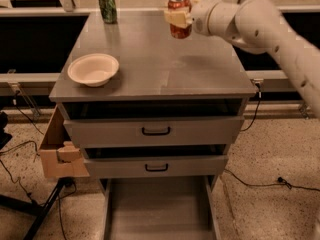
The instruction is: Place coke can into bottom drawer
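The coke can [179,15], red with a silver top, hangs in the air above the back right of the cabinet top. My gripper [177,18] is shut on the coke can, its pale fingers [172,18] clamped across the can's middle, the white arm reaching in from the right. The bottom drawer [159,206] is pulled out at the foot of the cabinet, a wide grey tray with low side walls. It lies well below and in front of the can.
A green can [107,6] stands at the back left of the grey cabinet top [160,64]. A cream bowl [93,69] sits at the left. The two upper drawers [156,131] with black handles are slightly ajar. A cardboard box [57,146] hangs at the left.
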`<state>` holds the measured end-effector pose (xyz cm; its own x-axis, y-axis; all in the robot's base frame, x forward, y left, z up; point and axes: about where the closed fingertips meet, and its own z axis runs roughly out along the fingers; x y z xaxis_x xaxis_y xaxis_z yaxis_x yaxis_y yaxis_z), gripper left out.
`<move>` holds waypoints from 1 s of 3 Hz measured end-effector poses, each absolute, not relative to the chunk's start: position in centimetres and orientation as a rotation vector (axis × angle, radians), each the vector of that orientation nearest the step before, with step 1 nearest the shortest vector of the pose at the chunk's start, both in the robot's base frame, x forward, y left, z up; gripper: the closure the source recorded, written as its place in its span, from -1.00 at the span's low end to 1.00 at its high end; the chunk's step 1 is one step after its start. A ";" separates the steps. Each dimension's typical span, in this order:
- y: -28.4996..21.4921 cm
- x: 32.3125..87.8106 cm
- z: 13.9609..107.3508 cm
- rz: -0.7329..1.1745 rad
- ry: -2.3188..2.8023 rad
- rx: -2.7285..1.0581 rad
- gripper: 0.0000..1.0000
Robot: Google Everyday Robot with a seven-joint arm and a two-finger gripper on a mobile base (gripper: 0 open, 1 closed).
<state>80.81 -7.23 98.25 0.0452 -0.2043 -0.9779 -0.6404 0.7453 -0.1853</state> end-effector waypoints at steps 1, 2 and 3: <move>-11.8 73.5 103.7 0.254 1.537 -0.672 1.00; -13.7 65.9 105.1 0.186 1.562 -0.661 1.00; -14.9 59.6 99.9 0.173 1.669 -0.685 1.00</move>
<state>59.56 -14.92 99.89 -0.0619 -0.3382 -0.9390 -0.5240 0.8118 -0.2578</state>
